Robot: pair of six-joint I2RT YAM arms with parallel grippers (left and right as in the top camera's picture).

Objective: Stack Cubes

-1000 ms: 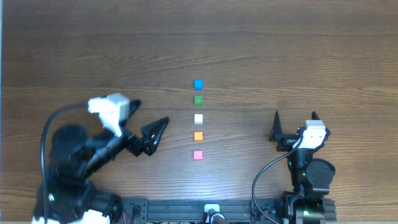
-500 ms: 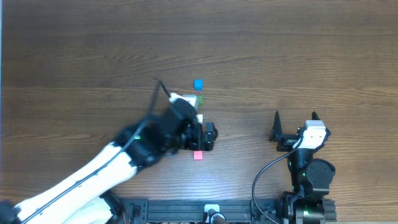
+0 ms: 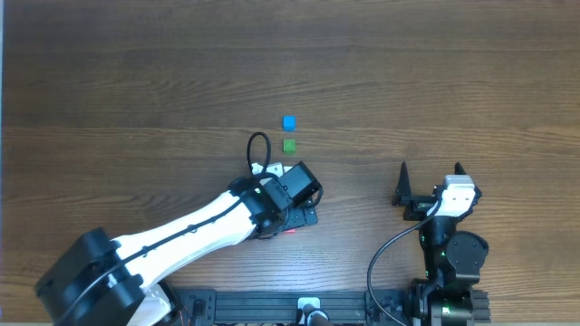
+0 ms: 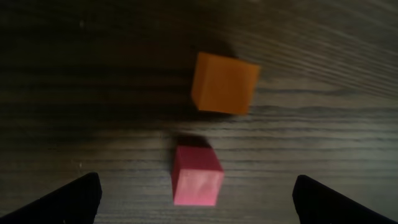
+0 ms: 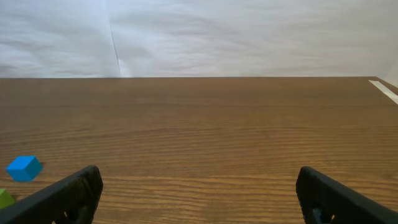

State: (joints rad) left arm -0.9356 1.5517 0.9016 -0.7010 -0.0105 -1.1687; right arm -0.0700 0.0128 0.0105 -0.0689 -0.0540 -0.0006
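Dark wood bench [image 3: 136, 72]; left gripper [image 3: 301, 210] at mid-bench, fingers spread wide, pink cube [image 4: 197, 179] between them, untouched; orange cube [image 4: 224, 83] near it, apart; green cube [image 3: 289, 146] and blue cube [image 3: 289, 122] in line toward the far edge; right gripper [image 3: 430, 181] released, empty, near the near edge; white wall [image 5: 249, 37] beyond.

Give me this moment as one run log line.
stage: pre-grasp | left hand: open, above pink cube | right hand: open, away from cubes | orange cube, blue cube, green cube: unstacked
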